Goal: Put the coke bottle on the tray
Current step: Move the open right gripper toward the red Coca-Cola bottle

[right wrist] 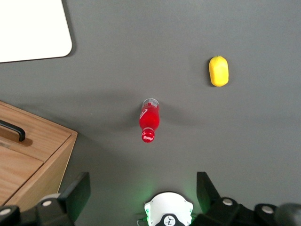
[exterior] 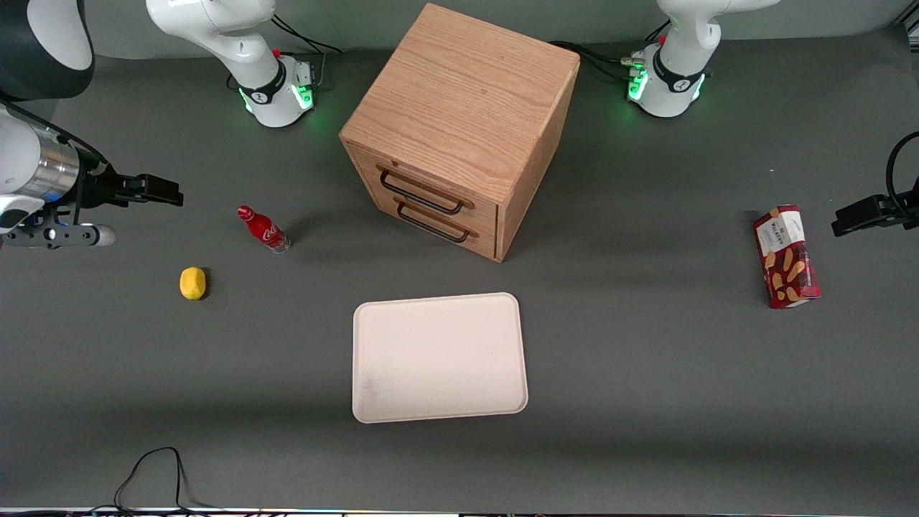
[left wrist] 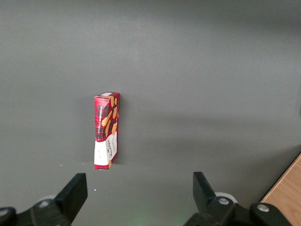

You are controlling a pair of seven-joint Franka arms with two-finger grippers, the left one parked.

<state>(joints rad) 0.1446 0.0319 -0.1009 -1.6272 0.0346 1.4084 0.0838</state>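
The coke bottle (exterior: 263, 230), small and red with a red cap, stands on the grey table toward the working arm's end, beside the wooden cabinet. It also shows in the right wrist view (right wrist: 149, 120). The cream-white tray (exterior: 438, 355) lies flat in front of the cabinet's drawers, nearer to the front camera, with nothing on it; one corner shows in the right wrist view (right wrist: 28, 28). My right gripper (exterior: 169, 192) hangs high above the table at the working arm's end, apart from the bottle. It is open and empty (right wrist: 143, 188).
A yellow lemon (exterior: 192, 283) lies nearer to the front camera than the bottle (right wrist: 218, 71). The wooden two-drawer cabinet (exterior: 459, 122) stands mid-table (right wrist: 28, 155). A red snack box (exterior: 786, 256) lies toward the parked arm's end (left wrist: 106, 130).
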